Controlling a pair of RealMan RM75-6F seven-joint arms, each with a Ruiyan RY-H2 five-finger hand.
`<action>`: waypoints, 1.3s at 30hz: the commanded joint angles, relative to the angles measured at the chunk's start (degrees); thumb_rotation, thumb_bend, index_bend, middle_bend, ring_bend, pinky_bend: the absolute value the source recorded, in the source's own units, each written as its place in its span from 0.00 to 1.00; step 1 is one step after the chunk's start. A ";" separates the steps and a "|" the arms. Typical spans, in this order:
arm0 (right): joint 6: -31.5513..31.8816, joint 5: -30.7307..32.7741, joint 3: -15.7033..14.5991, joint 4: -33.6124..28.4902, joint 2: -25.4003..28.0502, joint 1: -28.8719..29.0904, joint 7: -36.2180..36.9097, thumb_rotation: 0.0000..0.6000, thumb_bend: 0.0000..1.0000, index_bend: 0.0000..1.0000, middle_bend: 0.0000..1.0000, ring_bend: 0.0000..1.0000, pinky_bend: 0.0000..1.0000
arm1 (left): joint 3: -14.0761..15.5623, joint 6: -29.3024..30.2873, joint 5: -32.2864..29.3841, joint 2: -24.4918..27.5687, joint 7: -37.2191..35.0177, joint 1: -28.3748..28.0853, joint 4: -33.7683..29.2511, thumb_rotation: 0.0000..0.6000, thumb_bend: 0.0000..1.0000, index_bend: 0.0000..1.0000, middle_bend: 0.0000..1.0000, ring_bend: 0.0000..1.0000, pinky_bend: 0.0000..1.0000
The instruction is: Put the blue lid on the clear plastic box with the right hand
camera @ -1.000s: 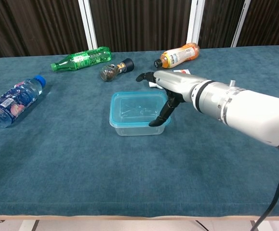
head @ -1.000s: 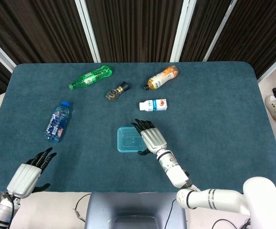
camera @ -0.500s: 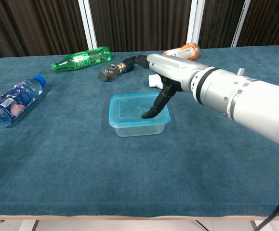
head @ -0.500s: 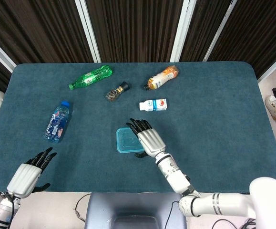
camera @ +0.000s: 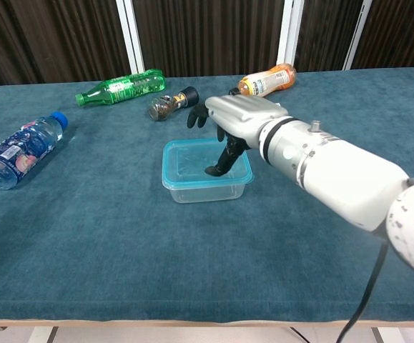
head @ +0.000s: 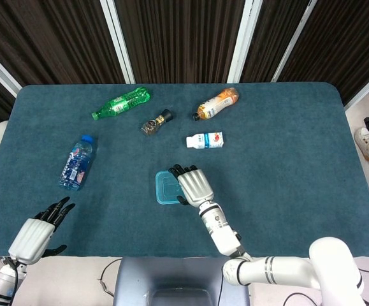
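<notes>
Right robot hand spread above blue lid, thumb tip over lid's near edge, grasping nothing. Lid sits on clear plastic box, directly under palm. Likely risk: off-centre push tips lid or skids light box across table, leaving 1 corner unseated. Milk bottle just beyond fingers; pepper grinder beyond, to left. Open cloth nearer robot. Left robot hand loosely spread, empty, well apart at near table edge.

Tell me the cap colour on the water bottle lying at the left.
Blue, on the water bottle; clearest in the chest view.
</notes>
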 commanded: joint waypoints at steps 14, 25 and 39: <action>-2.67 0.70 0.42 4.32 -1.56 0.25 1.16 1.00 0.40 0.35 0.32 0.41 0.41 | 0.00 -0.42 -0.30 0.15 -0.12 -0.15 -0.14 1.00 0.30 0.12 0.04 0.16 0.43; -4.17 -2.06 -0.04 7.81 -2.65 -0.51 5.28 1.00 0.40 0.35 0.32 0.40 0.40 | 0.06 -0.45 -0.26 0.26 -0.34 -0.18 -0.16 1.00 0.30 0.12 0.04 0.16 0.43; -3.23 -4.98 -0.05 7.24 -1.72 -1.80 7.03 1.00 0.40 0.35 0.32 0.39 0.40 | 0.11 -0.57 -0.26 0.22 -0.11 -0.21 -0.22 1.00 0.30 0.12 0.04 0.16 0.43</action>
